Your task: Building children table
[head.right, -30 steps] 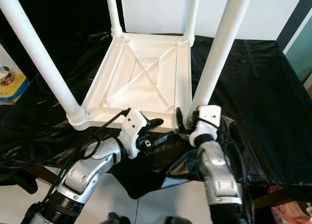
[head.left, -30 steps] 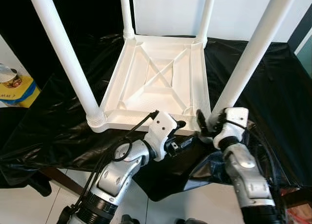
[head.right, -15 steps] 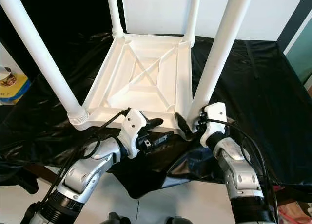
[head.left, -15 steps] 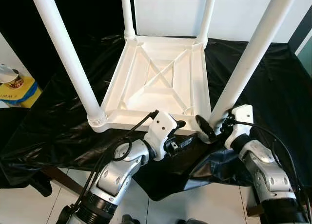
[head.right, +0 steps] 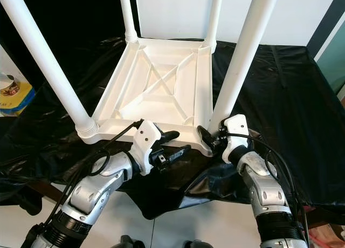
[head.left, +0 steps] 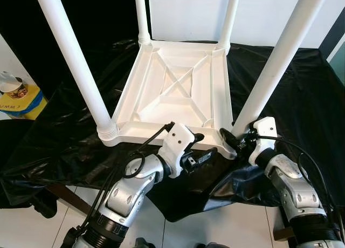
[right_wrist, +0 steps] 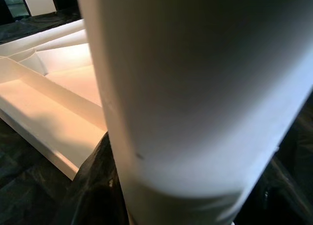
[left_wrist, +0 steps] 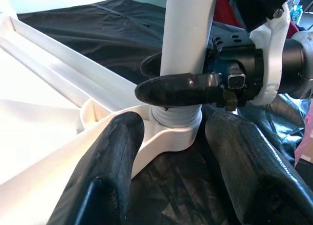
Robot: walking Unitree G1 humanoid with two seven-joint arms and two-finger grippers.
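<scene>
White plastic table top (head.left: pixel 178 91) lies upside down on a black plastic sheet (head.left: pixel 291 91) spread over a work surface, ribbed underside up, four white legs standing in its corner sockets: near-left leg (head.left: pixel 73 56), near-right leg (head.left: pixel 277 59), far-left leg (head.left: pixel 141 13), far-right leg (head.left: pixel 229 16). Right gripper (head.left: pixel 233 142) sits at the foot of the near-right leg, fingers spread around its base just above the threaded collar; in the left wrist view one black finger (left_wrist: pixel 181 88) crosses in front of the leg and looks to be touching it, the other lies behind, so whether they squeeze the leg cannot be told. In the right wrist view the leg is right up against the camera. Left gripper (head.left: pixel 200 151) rests at the near edge of the table top, just left of that corner, its two fingers parted with nothing between them, pointing toward the socket. Yellow-and-blue box (head.left: pixel 19 100) with a small tin on it at far left, off the sheet. Judgement: step in hand is seating or tightening the near-right leg, likely the last of the four. Next move probably calls for the right fingers to close firmly and twist the leg while the left steadies the top against turning on the slippery sheet.
</scene>
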